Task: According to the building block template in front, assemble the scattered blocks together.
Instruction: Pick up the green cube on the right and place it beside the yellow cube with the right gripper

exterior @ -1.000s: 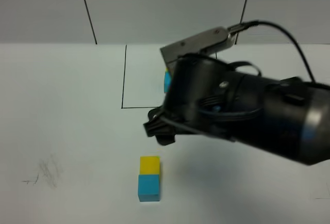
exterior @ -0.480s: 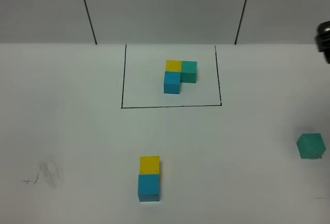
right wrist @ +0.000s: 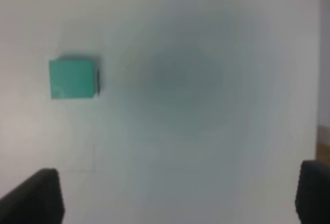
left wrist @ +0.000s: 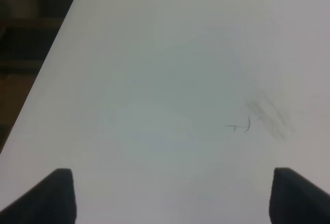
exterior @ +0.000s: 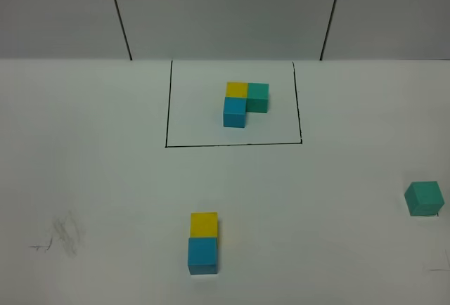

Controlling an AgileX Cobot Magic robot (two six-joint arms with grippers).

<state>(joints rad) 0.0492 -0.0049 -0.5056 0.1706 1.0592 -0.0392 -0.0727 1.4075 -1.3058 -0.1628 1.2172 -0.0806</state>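
Toward the near middle of the table (exterior: 105,178) the yellow block (exterior: 204,224) and the sky-blue block (exterior: 202,256) sit touching in a line, yellow on the far side. This matches two of the three cubes in the building block template (exterior: 244,102). The teal-green block (exterior: 424,199) lies alone, well apart at the right border of the high view. We judge the one step left is to set it against the right face of the yellow block, and that is where things can slip. It looks slightly turned against the pair, so an unsquared grasp could skew it or push it further right. A hard arrival beside the yellow block could knock the joined pair out of line. Placing it on the wrong side would mirror the template. On the right wrist camera the right jaws are spread wide and empty, and the teal-green block sits off to one side, not between them, so clenching now would catch nothing. The left jaws are likewise spread and empty, above bare table near a faint scribble (left wrist: 258,118). Nothing stands between the teal-green block and the pair. The template stays inside its black frame (exterior: 169,108), clear of that route.
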